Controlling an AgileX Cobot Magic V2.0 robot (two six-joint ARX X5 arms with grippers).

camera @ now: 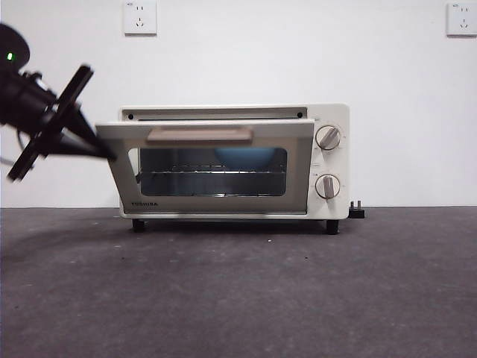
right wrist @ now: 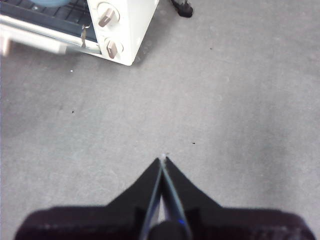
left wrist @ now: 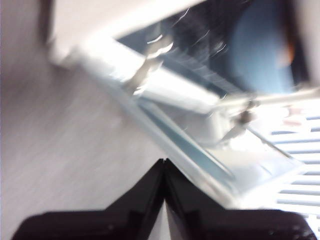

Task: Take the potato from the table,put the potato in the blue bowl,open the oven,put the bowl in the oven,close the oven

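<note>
Tilting oven door (camera: 209,168), top edge outward.

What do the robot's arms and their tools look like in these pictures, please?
Both are black. The left tool and the right tool each show two wedge-shaped jaws tapering to a point from a broad black base. In the front view the left arm looks bulky and dark, with a small green light near its top and a flat black bar across it.
</note>
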